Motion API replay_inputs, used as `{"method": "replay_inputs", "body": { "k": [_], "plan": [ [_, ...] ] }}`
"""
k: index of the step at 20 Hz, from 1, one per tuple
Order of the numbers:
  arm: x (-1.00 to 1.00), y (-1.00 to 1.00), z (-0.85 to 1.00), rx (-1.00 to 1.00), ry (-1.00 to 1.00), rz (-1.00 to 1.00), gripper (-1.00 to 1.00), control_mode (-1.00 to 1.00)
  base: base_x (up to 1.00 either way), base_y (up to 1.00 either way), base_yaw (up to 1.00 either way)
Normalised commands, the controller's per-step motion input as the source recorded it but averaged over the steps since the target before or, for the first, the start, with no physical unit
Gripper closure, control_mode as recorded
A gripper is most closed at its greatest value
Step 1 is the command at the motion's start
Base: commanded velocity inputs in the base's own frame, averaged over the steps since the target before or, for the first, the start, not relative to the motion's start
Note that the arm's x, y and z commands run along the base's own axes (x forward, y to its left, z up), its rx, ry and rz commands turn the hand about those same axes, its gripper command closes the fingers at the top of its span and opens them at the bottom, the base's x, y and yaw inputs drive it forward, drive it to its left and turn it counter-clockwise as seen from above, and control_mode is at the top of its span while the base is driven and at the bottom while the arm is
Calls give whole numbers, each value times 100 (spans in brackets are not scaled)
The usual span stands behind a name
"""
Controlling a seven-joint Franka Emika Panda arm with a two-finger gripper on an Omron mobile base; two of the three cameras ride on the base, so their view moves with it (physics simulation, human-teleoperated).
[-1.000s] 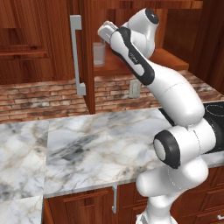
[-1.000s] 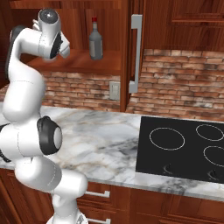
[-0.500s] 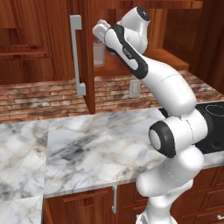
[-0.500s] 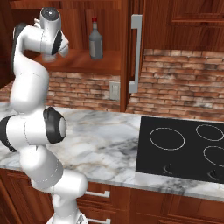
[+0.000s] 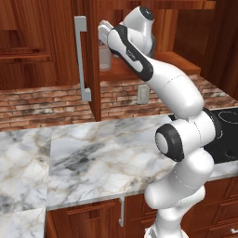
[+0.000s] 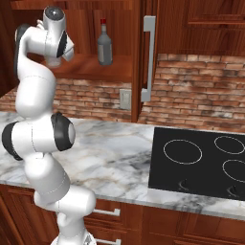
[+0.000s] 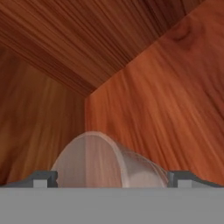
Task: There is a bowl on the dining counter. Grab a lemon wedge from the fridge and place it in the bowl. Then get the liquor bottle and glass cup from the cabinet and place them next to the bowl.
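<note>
The glass cup point(image 7: 109, 159) sat between the spread gripper point(image 7: 112, 178) fingers, low in frame inside the wooden cabinet point(image 7: 153, 87); grip uncertain.

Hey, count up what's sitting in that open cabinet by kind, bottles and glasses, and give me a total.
Liquor bottle: 1
Glass cup: 1
Total: 2
The cup lies between the fingertips of the gripper in the hand view.
</note>
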Motion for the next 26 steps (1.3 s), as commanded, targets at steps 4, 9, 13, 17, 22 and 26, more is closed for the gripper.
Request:
{"method": "replay_inputs", "body": {
  "k": [4, 9, 13, 17, 22, 26],
  "plan": [
    [5, 0, -16, 0, 3, 0, -100, -100, 0, 0, 0],
    [5, 0, -20, 0, 3, 0, -100, -100, 0, 0, 0],
    [0, 0, -21, 0, 2, 0, -100, -100, 0, 0, 0],
    [-1, 0, -21, 0, 0, 0, -100, -100, 0, 0, 0],
    [-1, -4, -22, 0, 0, 0, -100, -100, 0, 0, 0],
    [0, -9, -28, 0, 0, 0, -100, -100, 0, 0, 0]
  ]
}}
